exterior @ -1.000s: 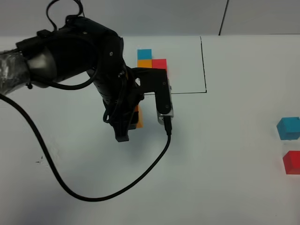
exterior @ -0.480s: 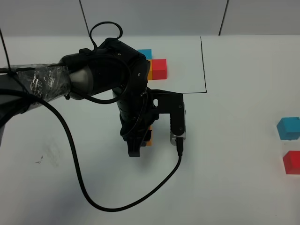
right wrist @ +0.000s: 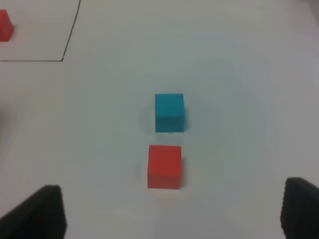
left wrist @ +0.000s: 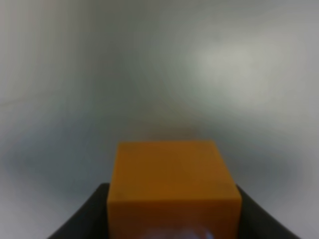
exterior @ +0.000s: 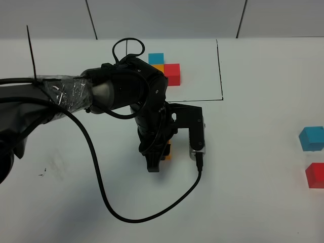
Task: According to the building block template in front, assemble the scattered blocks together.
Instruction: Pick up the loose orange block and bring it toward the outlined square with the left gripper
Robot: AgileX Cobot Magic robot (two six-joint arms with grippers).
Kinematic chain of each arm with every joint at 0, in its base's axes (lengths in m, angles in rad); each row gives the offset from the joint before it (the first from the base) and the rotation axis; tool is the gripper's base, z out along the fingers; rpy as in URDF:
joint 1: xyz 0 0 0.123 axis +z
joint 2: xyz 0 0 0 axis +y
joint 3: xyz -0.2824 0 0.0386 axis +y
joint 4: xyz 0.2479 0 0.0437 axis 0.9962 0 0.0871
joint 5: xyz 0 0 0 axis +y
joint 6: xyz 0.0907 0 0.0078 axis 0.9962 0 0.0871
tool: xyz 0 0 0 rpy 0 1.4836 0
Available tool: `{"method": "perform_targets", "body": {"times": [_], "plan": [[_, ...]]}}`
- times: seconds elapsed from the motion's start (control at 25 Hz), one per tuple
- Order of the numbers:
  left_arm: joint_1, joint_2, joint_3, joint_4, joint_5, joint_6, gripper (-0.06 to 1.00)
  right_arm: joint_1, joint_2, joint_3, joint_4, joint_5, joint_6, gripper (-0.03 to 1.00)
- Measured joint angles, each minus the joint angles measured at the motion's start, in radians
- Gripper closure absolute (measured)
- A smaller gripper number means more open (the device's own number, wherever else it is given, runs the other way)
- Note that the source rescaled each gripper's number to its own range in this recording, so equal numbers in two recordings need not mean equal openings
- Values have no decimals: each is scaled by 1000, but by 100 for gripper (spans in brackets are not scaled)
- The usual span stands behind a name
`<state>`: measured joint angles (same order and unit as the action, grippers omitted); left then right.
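On the desk (exterior: 253, 202), centre, on the near side of the template (exterior: 172, 73): left claw (exterior: 158, 158) clamped on 1 orange cube (exterior: 167, 151).
Template: 3 joined cubes (blue, orange, red) in an L at the far side, inside a thin black outline (exterior: 220, 71). Blue cube (exterior: 311, 138) and red cube (exterior: 315, 175): far right, near each other but apart, blue the farther. Right claw (right wrist: 174, 211): jaws wide, holding nothing, on the near side of these 2.

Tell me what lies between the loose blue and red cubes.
Nothing; only bare table separates the blue cube and the red cube, shown in the right wrist view.
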<state>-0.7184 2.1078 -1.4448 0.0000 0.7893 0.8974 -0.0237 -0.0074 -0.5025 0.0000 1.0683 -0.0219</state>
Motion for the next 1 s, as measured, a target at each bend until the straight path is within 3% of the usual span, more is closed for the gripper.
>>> {"method": "perform_targets", "body": {"times": [1.0], "plan": [[0,45,-5,-7,-31,2,94,0,0,0,0,0,0,23]]}}
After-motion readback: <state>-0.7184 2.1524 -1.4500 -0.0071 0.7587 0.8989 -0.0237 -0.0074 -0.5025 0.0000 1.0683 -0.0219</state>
